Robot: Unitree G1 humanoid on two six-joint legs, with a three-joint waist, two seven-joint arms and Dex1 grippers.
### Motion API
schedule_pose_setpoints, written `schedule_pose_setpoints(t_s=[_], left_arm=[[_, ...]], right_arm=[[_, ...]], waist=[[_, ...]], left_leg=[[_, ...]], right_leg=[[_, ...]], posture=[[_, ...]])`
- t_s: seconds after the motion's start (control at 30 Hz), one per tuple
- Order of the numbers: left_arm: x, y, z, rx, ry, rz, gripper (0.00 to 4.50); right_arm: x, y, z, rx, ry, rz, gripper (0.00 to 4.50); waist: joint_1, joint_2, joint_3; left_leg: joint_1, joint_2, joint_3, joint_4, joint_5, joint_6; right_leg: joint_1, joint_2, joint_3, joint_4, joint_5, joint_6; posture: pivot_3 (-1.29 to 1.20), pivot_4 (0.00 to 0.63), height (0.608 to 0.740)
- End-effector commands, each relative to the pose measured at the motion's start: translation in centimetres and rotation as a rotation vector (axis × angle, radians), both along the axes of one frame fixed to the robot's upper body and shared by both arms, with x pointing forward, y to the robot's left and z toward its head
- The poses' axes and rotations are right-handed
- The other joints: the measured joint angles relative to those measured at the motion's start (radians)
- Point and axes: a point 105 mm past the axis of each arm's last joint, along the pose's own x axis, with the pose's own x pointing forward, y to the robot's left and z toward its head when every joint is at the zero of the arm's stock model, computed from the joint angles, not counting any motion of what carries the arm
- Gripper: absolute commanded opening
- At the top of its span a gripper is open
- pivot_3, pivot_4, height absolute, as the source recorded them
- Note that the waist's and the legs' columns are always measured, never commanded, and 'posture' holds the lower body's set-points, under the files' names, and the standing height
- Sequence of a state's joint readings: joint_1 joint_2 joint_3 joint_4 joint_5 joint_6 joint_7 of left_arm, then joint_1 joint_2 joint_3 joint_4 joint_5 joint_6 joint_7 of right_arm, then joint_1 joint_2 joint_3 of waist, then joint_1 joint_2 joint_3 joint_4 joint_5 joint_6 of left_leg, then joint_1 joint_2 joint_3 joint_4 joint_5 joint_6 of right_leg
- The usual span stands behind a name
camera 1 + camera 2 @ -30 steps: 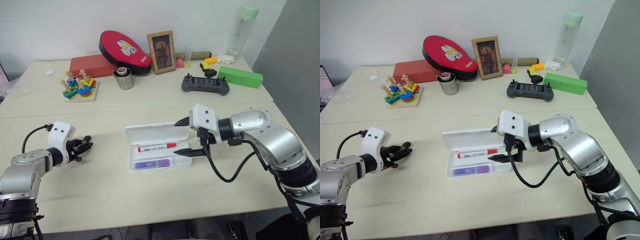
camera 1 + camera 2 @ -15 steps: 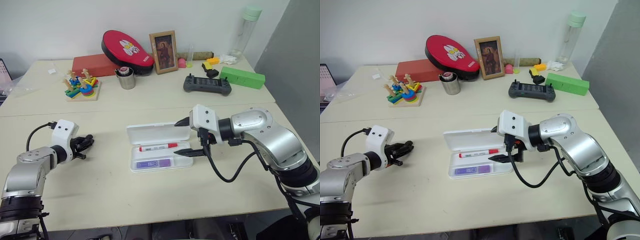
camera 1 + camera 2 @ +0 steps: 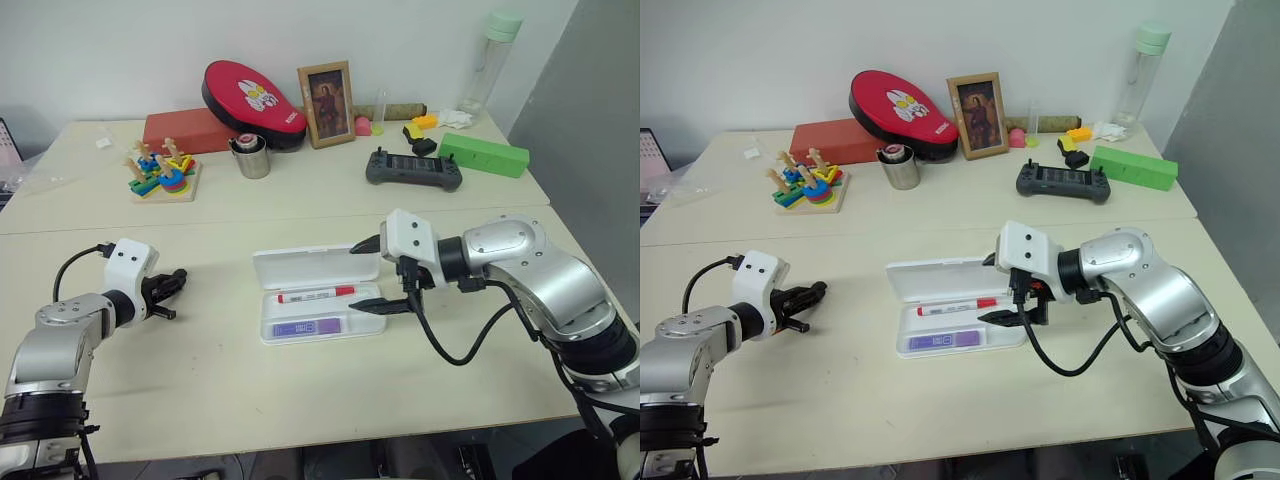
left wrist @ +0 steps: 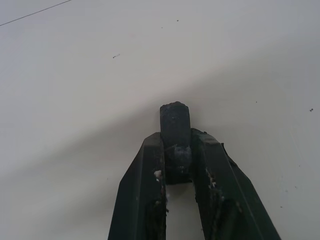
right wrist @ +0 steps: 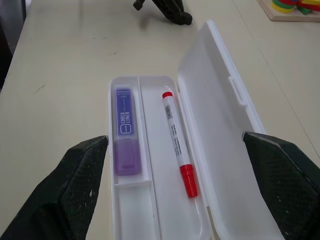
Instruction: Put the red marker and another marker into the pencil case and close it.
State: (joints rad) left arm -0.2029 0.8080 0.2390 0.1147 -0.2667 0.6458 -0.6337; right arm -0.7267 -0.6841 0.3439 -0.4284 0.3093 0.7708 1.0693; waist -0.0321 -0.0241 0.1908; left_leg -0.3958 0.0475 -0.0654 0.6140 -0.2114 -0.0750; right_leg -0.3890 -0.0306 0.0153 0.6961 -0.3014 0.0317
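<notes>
The pencil case [image 3: 316, 266] lies open at the table's middle, its lid [image 5: 220, 100] folded back. In its tray rest the red marker [image 3: 313, 295] [image 5: 176, 135] and, in the nearer slot, the purple marker [image 3: 305, 327] [image 5: 125, 130]. My right gripper [image 3: 355, 277] hovers at the case's right end, open wide, with one finger beyond the lid and one in front of the tray. Far to the left, my left gripper [image 3: 174, 282] stays low over bare table. In its wrist view the fingers [image 4: 145, 190] pinch a small black block [image 4: 175, 120].
Along the back stand a wooden stacking toy [image 3: 160, 178], a metal cup [image 3: 250, 157], a red box [image 3: 185, 128], a red pad [image 3: 250, 95], a framed picture [image 3: 325, 103], a black controller [image 3: 413, 168], a green box [image 3: 482, 154] and a bottle [image 3: 490, 55].
My left gripper's fingers have closed from open to shut. The right arm, the case and both markers have stayed put.
</notes>
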Motion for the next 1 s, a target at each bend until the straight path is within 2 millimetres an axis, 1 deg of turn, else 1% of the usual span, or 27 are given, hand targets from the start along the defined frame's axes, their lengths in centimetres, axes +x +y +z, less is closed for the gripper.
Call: schedule_pose_setpoints(t_s=[0.03,0.17,0.23,0.3,0.33,0.47,0.53,0.57,0.63,0.67,0.8,0.93,1.0], left_arm=[[-0.7,0.6,1.2,0.054,-0.001,-0.006,0.43],[-1.0,0.1,2.1,0.067,-0.011,-0.049,0.43],[-2.2,-1.0,3.7,0.150,-0.008,-0.181,0.43],[-3.3,-2.2,4.5,0.192,0.015,-0.280,0.43],[-3.7,-2.6,4.6,0.198,0.028,-0.312,0.43],[-7.4,-6.2,5.9,0.209,0.123,-0.599,0.43],[-8.5,-7.3,6.2,0.205,0.151,-0.685,0.43],[-8.8,-7.6,6.3,0.205,0.161,-0.708,0.43],[-9.5,-8.8,6.5,0.201,0.186,-0.792,0.43],[-9.7,-9.0,6.5,0.199,0.192,-0.812,0.43],[-8.8,-12.4,7.9,0.143,0.061,-0.929,0.43],[-8.5,-15.3,6.9,0.123,0.073,-1.068,0.43],[-7.2,-17.1,6.8,0.096,-0.009,-1.103,0.43]], right_arm=[[-0.9,0.2,1.2,0.004,-0.048,0.054,4.50],[-0.9,0.2,1.1,0.001,-0.052,0.059,4.50],[-1.0,0.1,1.0,-0.006,-0.051,0.064,4.50],[-1.0,-0.1,0.9,-0.009,-0.048,0.065,4.50],[-1.0,-0.1,0.8,-0.009,-0.046,0.065,4.50],[-0.5,-0.5,0.7,-0.013,-0.050,0.049,4.50],[-0.5,-0.6,0.7,-0.012,-0.049,0.048,4.50],[-0.4,-0.6,0.7,-0.011,-0.048,0.048,4.50],[-0.3,-0.7,0.6,-0.012,-0.048,0.046,4.50],[-0.3,-0.7,0.6,-0.013,-0.048,0.046,4.50],[-0.4,-0.9,0.4,-0.011,-0.033,0.039,4.50],[-0.6,-1.2,-0.1,-0.034,-0.009,0.030,4.50],[-0.5,-1.5,-0.2,-0.047,-0.014,0.023,4.50]], waist=[[-0.001,0.000,0.000],[-0.003,0.000,0.000],[-0.004,-0.002,0.001],[-0.003,-0.003,0.002],[-0.002,-0.003,0.002],[-0.001,-0.003,0.002],[0.001,-0.003,0.002],[0.002,-0.003,0.003],[0.002,-0.002,0.003],[0.001,-0.002,0.003],[0.005,-0.002,0.003],[0.003,-0.002,0.003],[0.004,-0.002,0.003]], left_leg=[[0.000,0.000,0.000,0.000,0.000,0.000],[-0.001,0.000,0.000,-0.001,0.000,0.000],[-0.002,0.000,0.000,-0.001,0.000,0.000],[-0.003,0.001,0.000,-0.002,0.000,0.000],[-0.003,0.001,0.000,-0.002,0.000,0.000],[-0.003,0.001,0.001,-0.004,0.000,0.000],[-0.003,0.001,0.002,-0.004,0.000,0.000],[-0.004,0.001,0.002,-0.004,0.000,0.000],[-0.003,0.001,0.002,-0.004,0.000,0.000],[-0.003,0.001,0.002,-0.004,0.000,0.000],[-0.004,0.001,0.001,-0.004,0.000,0.000],[-0.004,0.001,0.002,-0.004,0.000,0.000],[-0.004,0.001,0.002,-0.004,0.000,0.000]], right_leg=[[0.000,0.000,0.000,0.000,0.000,0.000],[0.000,0.000,0.000,-0.002,0.001,-0.001],[-0.001,0.000,0.000,-0.003,0.001,-0.001],[-0.001,0.000,0.000,-0.004,0.001,-0.001],[-0.001,0.000,0.000,-0.006,0.001,-0.001],[-0.001,0.000,0.000,-0.009,0.001,-0.001],[-0.001,0.000,0.000,-0.011,0.001,-0.001],[-0.001,0.000,0.000,-0.011,0.001,-0.001],[-0.001,0.000,0.000,-0.011,0.001,-0.001],[-0.001,0.000,0.000,-0.011,0.001,-0.001],[0.000,0.000,0.000,-0.011,0.001,-0.001],[0.000,0.000,0.001,-0.013,0.002,0.000],[0.000,0.000,0.001,-0.013,0.002,0.000]], posture=[[0.00,0.150,0.740],[0.00,0.150,0.740],[0.00,0.150,0.740],[0.00,0.150,0.740],[0.00,0.150,0.740],[0.00,0.150,0.740],[0.00,0.150,0.740],[0.00,0.150,0.740],[0.00,0.150,0.740],[0.00,0.150,0.740],[0.00,0.150,0.740],[0.00,0.150,0.740],[0.00,0.150,0.740]])
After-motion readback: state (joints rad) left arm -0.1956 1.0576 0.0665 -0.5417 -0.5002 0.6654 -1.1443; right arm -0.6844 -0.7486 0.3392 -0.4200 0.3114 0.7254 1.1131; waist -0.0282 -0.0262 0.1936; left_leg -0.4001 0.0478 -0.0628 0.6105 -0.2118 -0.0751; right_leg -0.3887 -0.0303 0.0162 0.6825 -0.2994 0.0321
